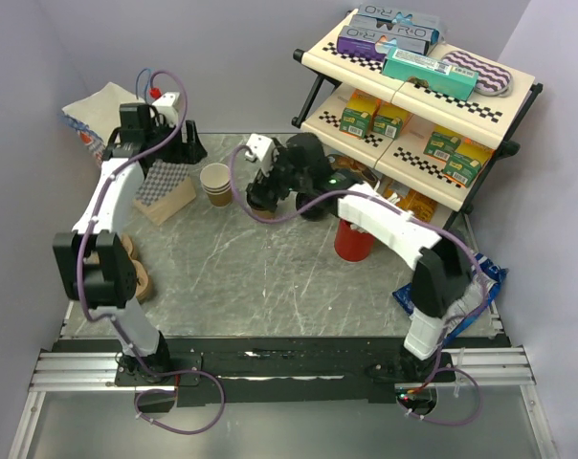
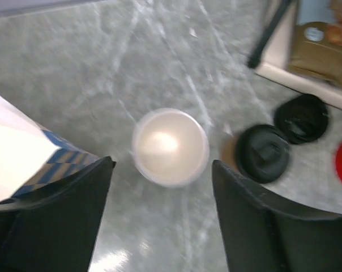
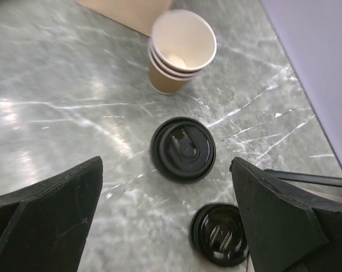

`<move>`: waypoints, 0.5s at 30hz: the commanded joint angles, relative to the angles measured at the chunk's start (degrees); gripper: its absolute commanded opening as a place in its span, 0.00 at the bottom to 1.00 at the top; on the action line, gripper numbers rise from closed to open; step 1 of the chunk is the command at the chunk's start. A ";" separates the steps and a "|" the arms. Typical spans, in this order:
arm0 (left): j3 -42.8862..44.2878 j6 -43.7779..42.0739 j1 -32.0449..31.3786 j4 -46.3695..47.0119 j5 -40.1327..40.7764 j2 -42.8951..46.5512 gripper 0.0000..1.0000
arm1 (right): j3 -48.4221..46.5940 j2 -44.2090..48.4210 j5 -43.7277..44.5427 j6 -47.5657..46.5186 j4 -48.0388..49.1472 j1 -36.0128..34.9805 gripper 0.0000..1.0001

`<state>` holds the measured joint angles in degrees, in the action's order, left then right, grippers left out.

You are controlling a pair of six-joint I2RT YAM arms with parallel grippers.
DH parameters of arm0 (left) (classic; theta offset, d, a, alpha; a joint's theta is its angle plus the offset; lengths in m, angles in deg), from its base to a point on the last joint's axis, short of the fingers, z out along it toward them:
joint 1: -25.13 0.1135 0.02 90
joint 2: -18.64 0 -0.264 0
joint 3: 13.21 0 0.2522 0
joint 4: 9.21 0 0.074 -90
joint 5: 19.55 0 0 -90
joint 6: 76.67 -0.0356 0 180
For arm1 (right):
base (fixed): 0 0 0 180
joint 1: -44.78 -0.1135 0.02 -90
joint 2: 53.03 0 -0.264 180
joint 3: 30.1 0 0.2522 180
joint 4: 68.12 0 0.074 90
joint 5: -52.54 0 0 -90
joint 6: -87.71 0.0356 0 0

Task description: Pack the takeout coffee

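A black-lidded coffee cup and a stack of loose black lids stand side by side on the marble table; from above mostly lids show. In the right wrist view the lidded cup lies straight below my open, empty right gripper (image 3: 165, 161), the loose lids nearer the right finger. The left wrist view shows them to the right, one (image 2: 263, 153) nearer and one (image 2: 301, 118) farther. My left gripper (image 2: 162, 164) is open and empty above the lidless brown cup (image 2: 170, 147). In the top view the right gripper (image 1: 268, 191) covers the lidded cup, and the left gripper (image 1: 187, 148) hovers at the back left.
The lidless cup (image 1: 216, 184) is a nested stack (image 3: 179, 51). A patterned paper bag (image 1: 102, 110) and a brown cardboard piece (image 1: 169, 203) sit at the back left. A red cup (image 1: 354, 239) stands by a two-tier snack shelf (image 1: 413, 96) at the back right. A blue packet (image 1: 485, 277) lies at the right edge.
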<state>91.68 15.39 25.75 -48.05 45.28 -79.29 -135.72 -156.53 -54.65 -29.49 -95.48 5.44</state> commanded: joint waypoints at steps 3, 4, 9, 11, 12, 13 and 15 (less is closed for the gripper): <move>9.94 -5.32 -0.27 -0.85 2.76 -6.66 0.73 | 3.96 14.28 -3.46 1.71 -4.85 0.13 1.00; 10.29 -4.71 -0.27 -0.67 2.84 -6.66 0.73 | 4.66 15.43 -3.12 1.89 -5.03 0.13 1.00; 10.47 -3.91 -2.46 -2.16 1.27 -3.77 0.75 | 8.27 20.53 -1.44 2.50 -5.38 0.13 1.00; 10.47 -5.75 -3.26 -3.13 -2.50 -2.18 0.76 | 9.06 21.76 -1.44 2.59 -5.82 0.13 1.00; 10.90 -6.37 -4.39 -4.87 -3.04 -2.18 0.75 | 9.23 22.11 -1.62 2.50 -6.25 0.13 1.00; 11.43 -7.59 -4.92 -5.67 -3.22 -2.96 0.75 | 9.41 22.38 -1.88 2.42 -6.69 0.13 1.00; 12.93 -7.69 -5.98 -6.82 -2.17 -4.45 0.73 | 10.02 23.17 -2.58 1.54 -7.92 0.04 1.00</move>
<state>100.18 10.48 22.30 -52.25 45.48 -85.28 -126.91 -135.81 -56.43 -28.05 -100.86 5.44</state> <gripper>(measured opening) 0.745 0.997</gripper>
